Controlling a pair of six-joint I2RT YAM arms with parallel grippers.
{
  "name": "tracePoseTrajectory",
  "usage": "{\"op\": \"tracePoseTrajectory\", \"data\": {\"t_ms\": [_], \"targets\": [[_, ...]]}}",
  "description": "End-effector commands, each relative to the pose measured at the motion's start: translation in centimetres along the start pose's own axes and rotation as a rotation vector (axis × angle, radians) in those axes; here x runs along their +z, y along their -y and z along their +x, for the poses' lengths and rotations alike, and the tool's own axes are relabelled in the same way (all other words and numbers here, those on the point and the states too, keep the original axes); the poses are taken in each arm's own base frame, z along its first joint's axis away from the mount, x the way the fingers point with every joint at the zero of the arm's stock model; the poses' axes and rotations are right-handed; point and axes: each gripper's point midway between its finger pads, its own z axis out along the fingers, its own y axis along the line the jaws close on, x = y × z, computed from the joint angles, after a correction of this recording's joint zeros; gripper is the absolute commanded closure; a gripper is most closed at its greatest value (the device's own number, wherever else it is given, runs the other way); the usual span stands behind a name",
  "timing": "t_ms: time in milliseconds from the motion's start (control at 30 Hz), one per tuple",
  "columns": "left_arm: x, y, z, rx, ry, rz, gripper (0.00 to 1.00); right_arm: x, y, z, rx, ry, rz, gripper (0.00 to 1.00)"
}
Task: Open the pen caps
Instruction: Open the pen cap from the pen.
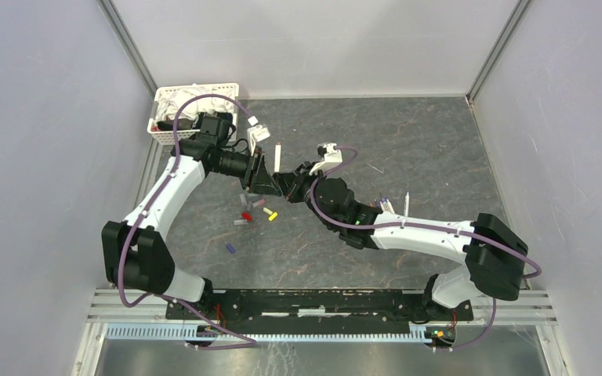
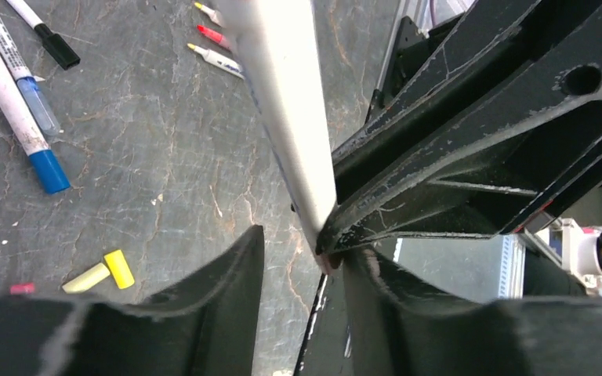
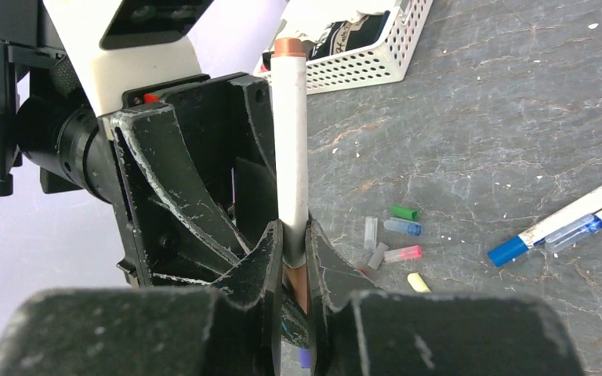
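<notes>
White plastic, the pen (image 3: 290,141) should be light, stiff and slick. Its brown cap (image 3: 298,286) is probably a tight push fit, best pinched squarely across its short sides and pulled straight along the barrel. Right gripper (image 3: 294,251) is clamped on the barrel just above that cap, holding the pen roughly level over the table (image 1: 407,141). Left gripper (image 2: 302,262) is closing, holding nothing. The capped end sits at the mouth of its jaws, nearer one finger than the other.

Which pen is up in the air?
The white pen with the brown tip, pinched roughly level by the right gripper. The other pens lie flat on the table.
</notes>
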Motion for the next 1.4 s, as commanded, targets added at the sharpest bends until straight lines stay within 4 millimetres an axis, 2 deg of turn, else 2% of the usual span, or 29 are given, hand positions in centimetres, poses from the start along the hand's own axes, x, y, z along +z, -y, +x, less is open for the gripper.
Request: {"op": "tracePoseTrajectory", "data": {"t_ms": [0,100,167,200,300,367,500,600,733,867,1167,1367], "targets": [[-0.3,0.9,-1.3,0.018,0.043,0.017,0.59,0.3,-1.7,-1.6,0.062,0.065,-0.036,1.0],[-0.4,0.7,-1.5,0.027,0.044,0.005,0.75,0.2,-1.4,-1.1,0.066,0.054,-0.033,1.0],[-0.5,0.5,-1.5,0.035,0.037,-0.012,0.95,0.0,-1.2,-0.8,0.067,0.042,-0.031,0.99],[-0.5,0.3,-1.3,0.04,0.029,-0.025,0.97,0.0,-1.2,-0.6,0.067,0.032,-0.035,0.93],[-1.0,-0.4,-0.4,0.097,-0.022,-0.071,0.98,0.0,-1.2,-0.4,0.06,-0.04,-0.059,0.7],[-1.7,-1.1,0.7,0.168,-0.079,-0.129,0.98,0.2,-0.5,-1.3,0.077,-0.092,-0.084,0.56],[-3.8,-3.2,3.7,0.347,-0.243,-0.264,0.98,-0.2,1.7,-3.5,0.053,-0.193,-0.127,0.43],[-5.5,-3.8,5.8,0.487,-0.371,-0.317,0.98,-1.0,2.6,-3.5,-0.027,-0.317,-0.16,0.35],[-6.9,-3.8,7.4,0.676,-0.501,-0.345,0.98,-1.8,3.1,-2.5,-0.066,-0.453,-0.216,0.29],[-7.4,-3.3,7.8,0.805,-0.58,-0.343,0.98,-2.1,3.7,-0.1,-0.049,-0.599,-0.255,0.28],[-6.2,-1.8,8.5,0.934,-0.675,-0.27,0.98,-1.9,2.1,3.3,0.018,-0.781,-0.397,0.26],[-6.0,-1.4,8.3,0.987,-0.693,-0.252,0.98,-2.6,1.0,5.5,0.082,-0.887,-0.483,0.26]]}}
